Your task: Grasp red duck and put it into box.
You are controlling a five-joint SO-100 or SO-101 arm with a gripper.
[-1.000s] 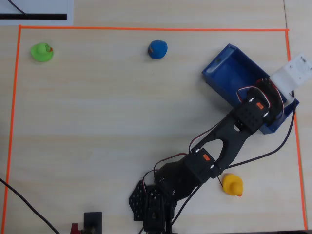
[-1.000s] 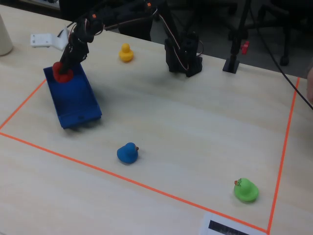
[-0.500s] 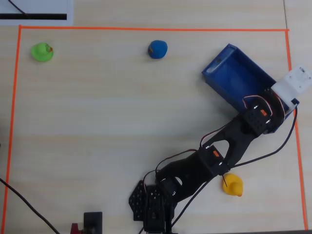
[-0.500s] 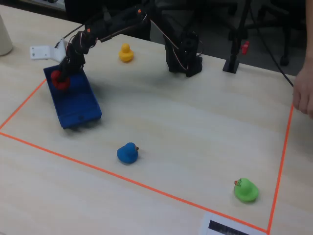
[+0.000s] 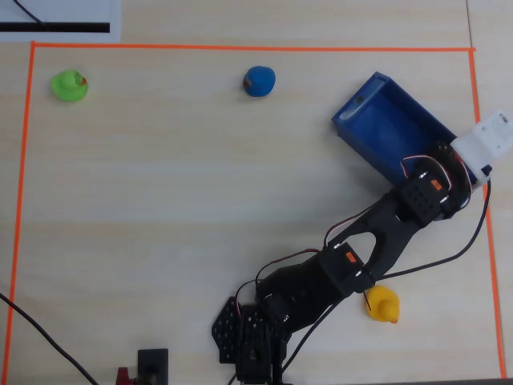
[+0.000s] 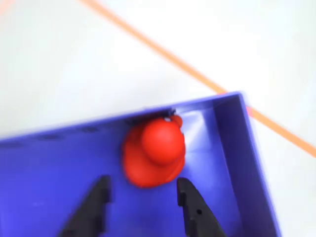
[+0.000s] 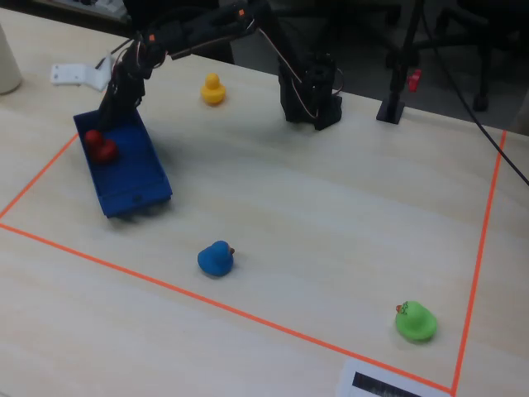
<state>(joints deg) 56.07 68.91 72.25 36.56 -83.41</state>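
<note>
In the overhead view the arm [image 5: 401,216] hides the box's [image 5: 377,120] near end.

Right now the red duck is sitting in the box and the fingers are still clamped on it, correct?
Not quite. The red duck does sit in the box, but the fingers are open and clear of it, as the wrist view shows; the gripper has let go.
</note>
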